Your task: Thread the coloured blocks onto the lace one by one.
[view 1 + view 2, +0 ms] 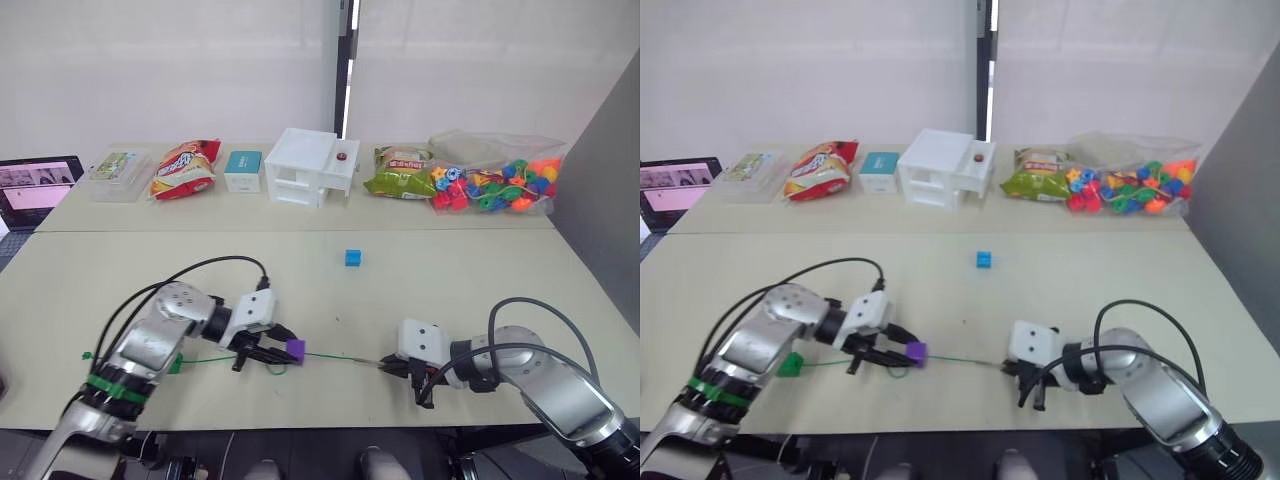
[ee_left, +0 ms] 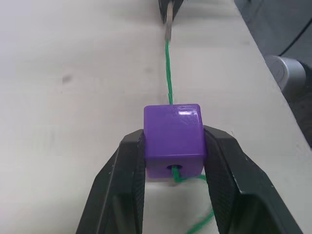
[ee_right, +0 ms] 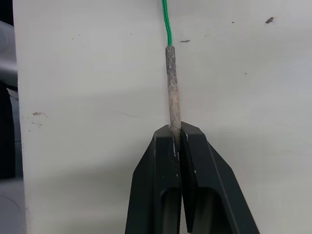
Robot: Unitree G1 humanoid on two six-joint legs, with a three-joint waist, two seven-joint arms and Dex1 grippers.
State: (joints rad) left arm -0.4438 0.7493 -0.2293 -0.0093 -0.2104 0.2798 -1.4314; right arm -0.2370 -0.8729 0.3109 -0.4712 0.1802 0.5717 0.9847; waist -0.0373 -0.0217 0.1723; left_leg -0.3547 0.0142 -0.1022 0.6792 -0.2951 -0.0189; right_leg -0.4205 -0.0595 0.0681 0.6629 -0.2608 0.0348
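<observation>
Left gripper (image 1: 268, 353), lower left of centre in the left eye frame, is clamped on a purple block (image 1: 295, 349); in the left wrist view its two black fingers (image 2: 127, 180) press the block's opposite sides, hole facing the camera, and the lace (image 2: 168, 78) runs in through that hole and out the far face. So the purple block is already on the lace. Right gripper (image 1: 396, 368), lower right of centre, is pinched tight on the lace's needle tip (image 3: 172, 92); right wrist view shows both fingers (image 3: 163, 161) closed together with the grey stiff tip sticking out from between them and green cord continuing beyond. Lace stretches roughly straight across the table (image 1: 450, 270) between the two grippers, low in the frame; behind the left gripper it trails on toward the lower left, where a small green piece (image 1: 175, 364) lies next to the arm, can't tell exactly what it is. Blue block (image 1: 352, 258) sits alone mid-frame, well apart from both grippers. Along the far edge, upper part of frame: laptop (image 1: 38, 188) at far left, clear box (image 1: 118, 174), snack bag (image 1: 185, 168), small teal box (image 1: 243, 170), white house-shaped box (image 1: 311, 166), green snack bag (image 1: 398, 173), bag of multicoloured beads (image 1: 495, 180) at upper right.
</observation>
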